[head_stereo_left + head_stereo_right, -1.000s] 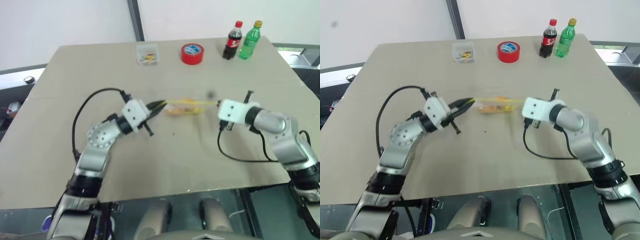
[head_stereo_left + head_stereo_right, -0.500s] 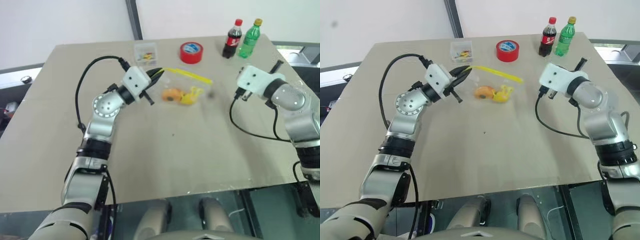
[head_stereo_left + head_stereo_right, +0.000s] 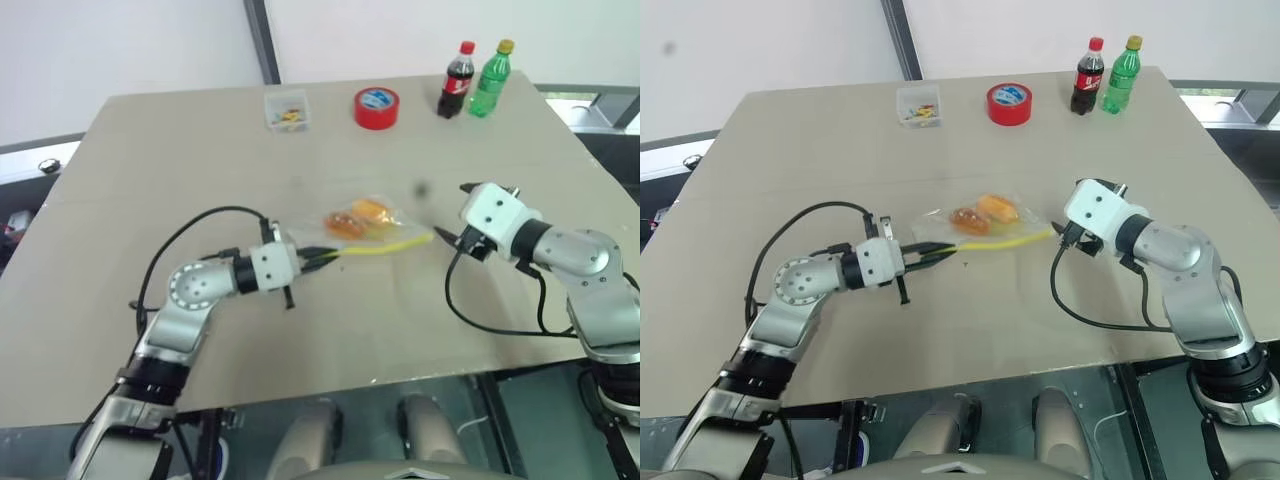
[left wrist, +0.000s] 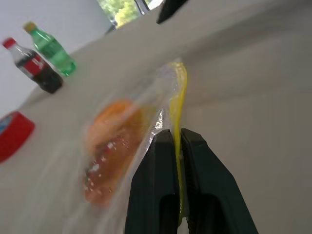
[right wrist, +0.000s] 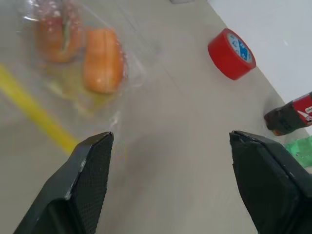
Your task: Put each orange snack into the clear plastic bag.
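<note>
The clear plastic bag (image 3: 375, 228) lies low over the middle of the table, with two orange snacks (image 3: 345, 224) (image 3: 372, 211) side by side inside it. My left gripper (image 3: 326, 255) is shut on one end of the bag's yellow closure strip (image 4: 177, 100). In the left wrist view its fingers (image 4: 158, 161) pinch that strip, with the snacks (image 4: 109, 146) beside them. My right gripper (image 3: 447, 239) hovers just past the strip's other end. Its jaws stand wide open with nothing between them (image 5: 170, 134), apart from the bag (image 5: 73, 63).
At the table's far edge stand a small clear box (image 3: 288, 108), a red tape roll (image 3: 376, 105), a cola bottle (image 3: 455, 80) and a green bottle (image 3: 490, 78). Black cables loop from both wrists over the table.
A second ago both grippers held the strip stretched between them. The right gripper let go and swung away, then came back near the strip's end and opened. The left brought the bag down and nearer.
</note>
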